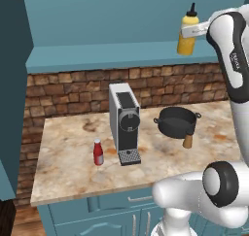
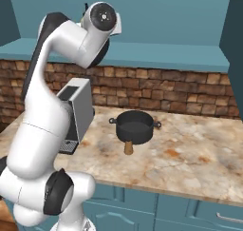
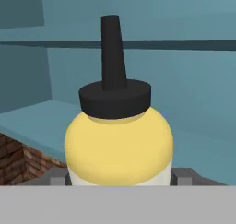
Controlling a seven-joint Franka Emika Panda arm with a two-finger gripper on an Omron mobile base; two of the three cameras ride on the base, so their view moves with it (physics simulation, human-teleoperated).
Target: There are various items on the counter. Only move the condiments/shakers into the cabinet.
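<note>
1. Up at the cabinet (image 1: 97, 16), in the left base view, the yellow squeeze bottle (image 1: 187, 36) sits upright in the gripper (image 1: 190, 32), its base at the level of the teal shelf ledge (image 1: 107, 55); whether it touches the ledge cannot be told.
2. Hand view: bottle (image 3: 119, 149) fills the centre, dark nozzle (image 3: 112, 52) pointing up, one grey finger tip (image 3: 181, 176) on each side of the yellow body. Jaws clamped on the bottle. Behind it, the teal cabinet interior (image 3: 193, 89) and a strip of brick (image 3: 23, 161) at lower left.
3. Right base view: the arm's upper joints stand in front of the bottle and gripper, so neither can be read there. It does give a clear look at the black two-handled pot (image 2: 135, 125) and the wooden shaker (image 2: 128, 147) just in front of it.
4. Containers: the pot (image 1: 177, 121) looks hollow and dark inside; contents cannot be told.
5. Counter (image 1: 68, 157), left base view: red ketchup bottle (image 1: 98, 152) upright, left of the coffee machine (image 1: 125, 123), near its drip tray. Shaker (image 1: 187, 141) upright, touching or just beside the pot's front rim.
6. Coffee machine stands between ketchup and pot. In the right base view it (image 2: 78, 106) is partly covered by the arm.
7. Brick backsplash (image 1: 73, 94) runs behind the counter, under the ledge.
</note>
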